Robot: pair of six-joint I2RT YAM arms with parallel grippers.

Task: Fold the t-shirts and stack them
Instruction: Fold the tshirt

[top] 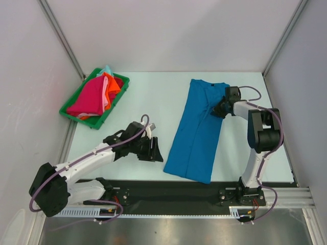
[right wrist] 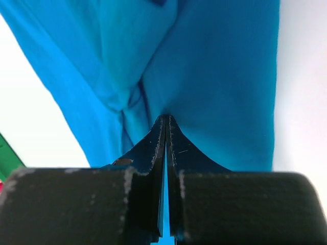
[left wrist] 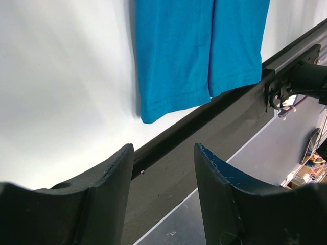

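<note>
A large bright blue t-shirt (top: 196, 130) lies folded into a long strip in the middle of the table. My right gripper (top: 218, 109) is shut on the cloth near the crease down the strip's middle, toward its far end; in the right wrist view the blue t-shirt (right wrist: 219, 76) bunches at the closed fingertips (right wrist: 166, 120). My left gripper (top: 157, 152) is open and empty, low over the table just left of the strip's near end; the left wrist view shows the blue t-shirt's (left wrist: 194, 51) near edge beyond the gripper (left wrist: 163, 153). Magenta (top: 89, 97), orange (top: 111, 87), pale pink and mint t-shirts lie piled in the tray.
A green plastic tray (top: 116, 104) stands at the far left of the table. A black rail (top: 168, 196) runs along the near edge, also in the left wrist view (left wrist: 204, 122). White walls enclose the table on three sides.
</note>
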